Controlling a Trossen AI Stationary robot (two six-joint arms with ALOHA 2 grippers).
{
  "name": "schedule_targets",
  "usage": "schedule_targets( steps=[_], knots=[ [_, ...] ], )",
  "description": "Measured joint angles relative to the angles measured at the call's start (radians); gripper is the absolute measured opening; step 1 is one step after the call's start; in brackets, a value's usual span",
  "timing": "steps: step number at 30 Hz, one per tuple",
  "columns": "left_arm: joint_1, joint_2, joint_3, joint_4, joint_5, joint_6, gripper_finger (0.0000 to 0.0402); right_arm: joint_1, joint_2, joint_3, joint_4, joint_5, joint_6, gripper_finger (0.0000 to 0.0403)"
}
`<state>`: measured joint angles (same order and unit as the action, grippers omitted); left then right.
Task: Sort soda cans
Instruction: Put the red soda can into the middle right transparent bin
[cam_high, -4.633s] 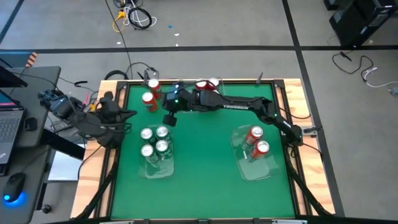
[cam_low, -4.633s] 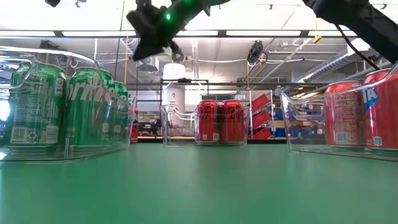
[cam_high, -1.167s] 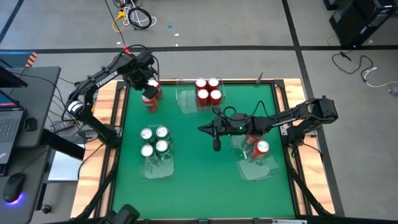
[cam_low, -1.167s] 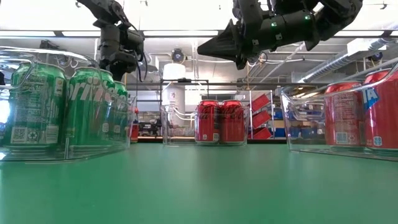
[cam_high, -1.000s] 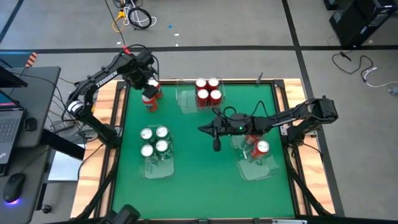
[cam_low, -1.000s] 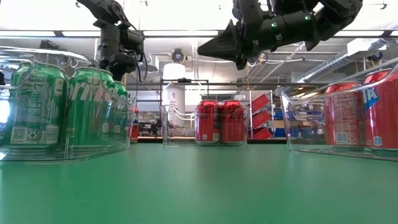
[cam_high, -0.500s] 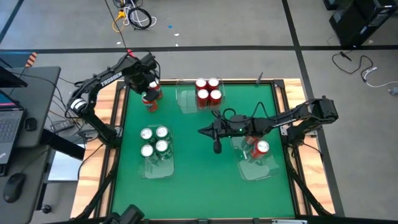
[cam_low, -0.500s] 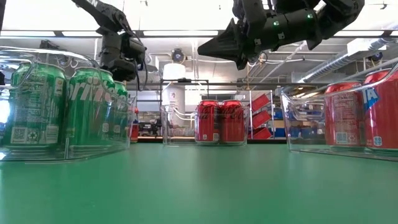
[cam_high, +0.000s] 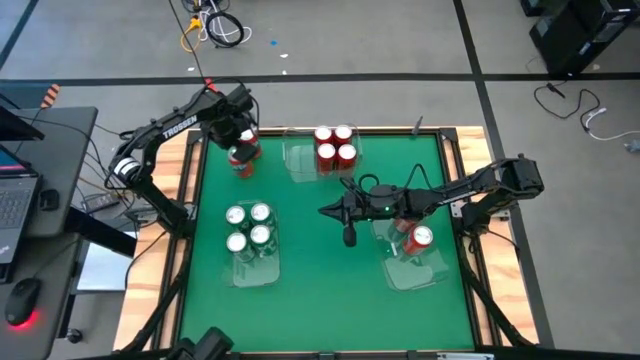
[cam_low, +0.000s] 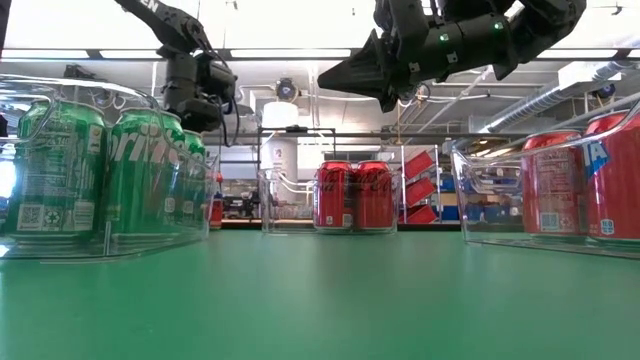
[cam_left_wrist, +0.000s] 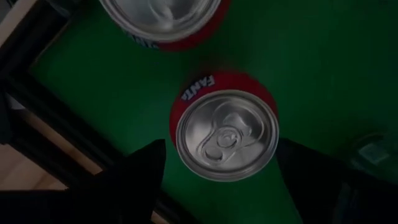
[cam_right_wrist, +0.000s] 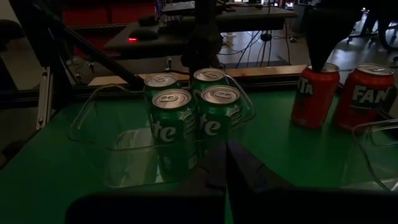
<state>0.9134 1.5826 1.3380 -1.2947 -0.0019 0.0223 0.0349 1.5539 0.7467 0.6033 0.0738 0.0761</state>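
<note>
- Red can (cam_left_wrist: 225, 129) stands loose at the mat's far left corner; I've got my left gripper (cam_high: 237, 140) right above it, fingers apart, straddling it.
- Right gripper (cam_high: 330, 209), fingers together, hangs mid-table.

Second red can (cam_left_wrist: 163, 22): cut off by left wrist view's edge.
Cans under left gripper (cam_high: 238, 145): largely hidden from above.
Right-hand tray (cam_low: 600, 110): clipped in low view.
Red cans (cam_high: 412, 230) there: partly covered by right arm.
</note>
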Motion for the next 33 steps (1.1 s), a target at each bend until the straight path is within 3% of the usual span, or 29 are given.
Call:
schedule_targets(
  steps=[22, 33],
  knots=[
    [-0.005, 0.000, 0.000, -0.013, 0.039, -0.007, 0.0308, 0.000, 0.000, 0.000, 0.000, 0.000, 0.000, 0.0000],
    [-0.019, 0.002, 0.000, -0.010, 0.009, -0.014, 0.0308, 0.000, 0.000, 0.000, 0.000, 0.001, 0.000, 0.0000]
  ],
)
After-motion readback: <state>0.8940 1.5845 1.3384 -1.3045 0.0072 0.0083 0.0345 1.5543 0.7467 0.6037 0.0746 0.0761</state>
